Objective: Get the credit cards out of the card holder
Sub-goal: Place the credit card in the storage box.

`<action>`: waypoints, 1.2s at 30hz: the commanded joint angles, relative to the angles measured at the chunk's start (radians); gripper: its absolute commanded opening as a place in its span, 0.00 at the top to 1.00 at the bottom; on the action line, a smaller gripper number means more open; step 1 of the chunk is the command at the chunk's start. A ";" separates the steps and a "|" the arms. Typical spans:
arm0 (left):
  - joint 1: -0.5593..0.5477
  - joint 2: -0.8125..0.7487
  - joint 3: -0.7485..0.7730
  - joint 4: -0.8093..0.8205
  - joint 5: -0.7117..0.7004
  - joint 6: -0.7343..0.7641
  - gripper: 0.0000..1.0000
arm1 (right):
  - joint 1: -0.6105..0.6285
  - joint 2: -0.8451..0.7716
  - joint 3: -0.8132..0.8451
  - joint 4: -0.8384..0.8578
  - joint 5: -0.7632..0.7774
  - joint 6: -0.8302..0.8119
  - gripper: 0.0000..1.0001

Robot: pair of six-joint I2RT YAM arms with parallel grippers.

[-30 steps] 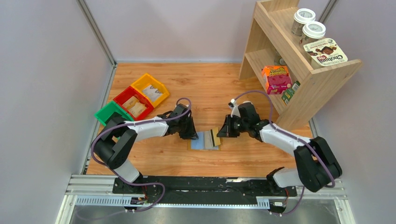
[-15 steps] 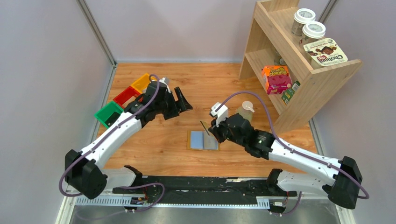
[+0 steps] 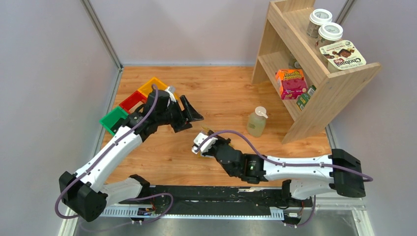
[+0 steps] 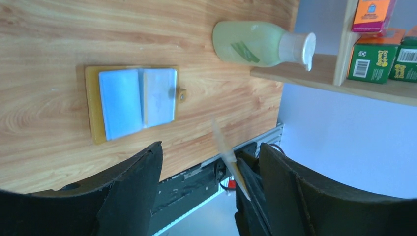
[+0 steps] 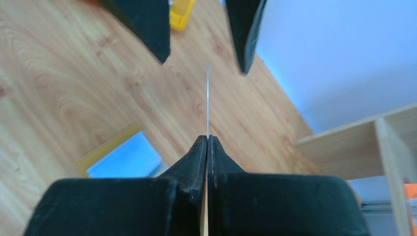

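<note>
The right gripper (image 5: 207, 140) pinches one card (image 4: 229, 157) by its edge, and the left gripper (image 4: 209, 147) is wide open facing it, maybe ready to take it.

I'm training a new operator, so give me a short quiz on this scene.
1. True or false: the left gripper is shut.
2. What does the right gripper pinch? A) a card B) the soap bottle C) a red bin
3. Fill in: the card holder lies ____ on the table.
Key: 1 false; 2 A; 3 open.
</note>
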 commanded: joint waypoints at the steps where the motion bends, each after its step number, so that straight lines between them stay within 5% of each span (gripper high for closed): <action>1: -0.003 -0.016 -0.039 0.064 0.067 -0.065 0.24 | 0.057 0.072 -0.010 0.327 0.192 -0.242 1.00; 8: -0.002 -0.014 -0.059 0.098 0.085 -0.074 0.39 | 0.094 0.172 -0.010 0.493 0.230 -0.364 1.00; 14: -0.002 -0.049 -0.084 0.122 0.049 -0.050 0.99 | 0.094 0.194 -0.011 0.492 0.228 -0.347 0.99; 16: -0.002 -0.054 -0.087 0.131 0.036 -0.014 1.00 | 0.094 0.189 -0.008 0.468 0.227 -0.303 0.95; 20: -0.002 -0.065 -0.113 0.167 0.006 0.067 1.00 | 0.070 0.136 0.023 0.276 0.167 -0.077 0.53; 28: 0.059 -0.143 -0.237 0.280 -0.074 0.216 1.00 | -0.108 -0.057 0.036 -0.115 -0.098 0.361 0.06; 36: 0.135 -0.229 -0.358 0.325 -0.275 0.360 1.00 | -0.392 -0.122 0.060 -0.367 -0.561 0.731 0.00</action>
